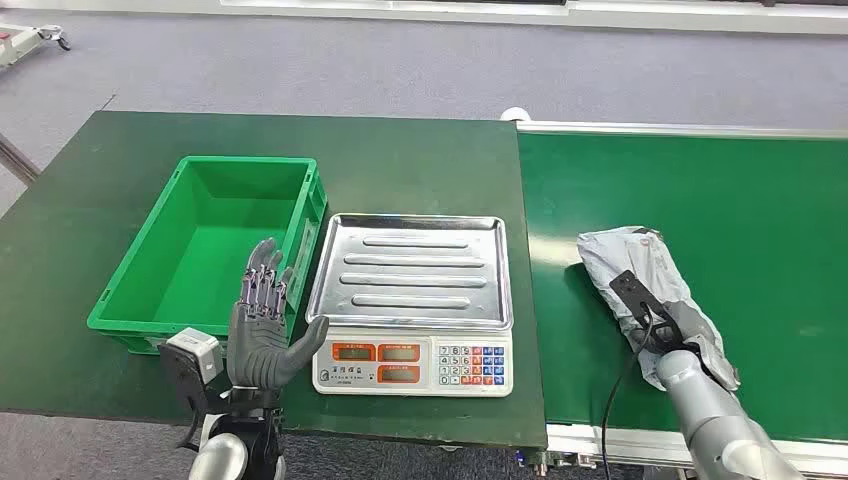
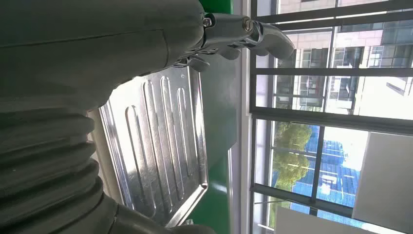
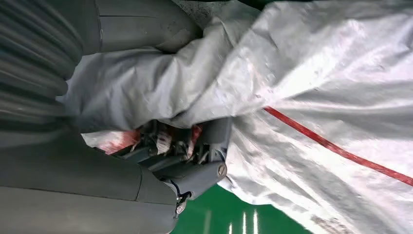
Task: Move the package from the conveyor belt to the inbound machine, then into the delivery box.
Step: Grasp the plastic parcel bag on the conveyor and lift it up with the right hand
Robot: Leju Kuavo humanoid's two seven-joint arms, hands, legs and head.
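Your right hand (image 1: 672, 325) is clamped on the grey package (image 1: 640, 275), which lies on the conveyor belt (image 1: 760, 210) at the right, from the head view; your left hand (image 1: 262, 335) stands open, empty, near the scale (image 1: 412, 362) and the green box (image 1: 215, 240).

Left wrist view: the steel tray (image 2: 160, 146) sits bare.

Right wrist view: fingers (image 3: 195, 161) bunch loose, crinkled film crossed by a red stripe. You may find the slack bag slips or sags when lifted.

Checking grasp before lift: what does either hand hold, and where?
Right hand grips the grey package at its near end, on the conveyor belt. Left hand holds nothing.
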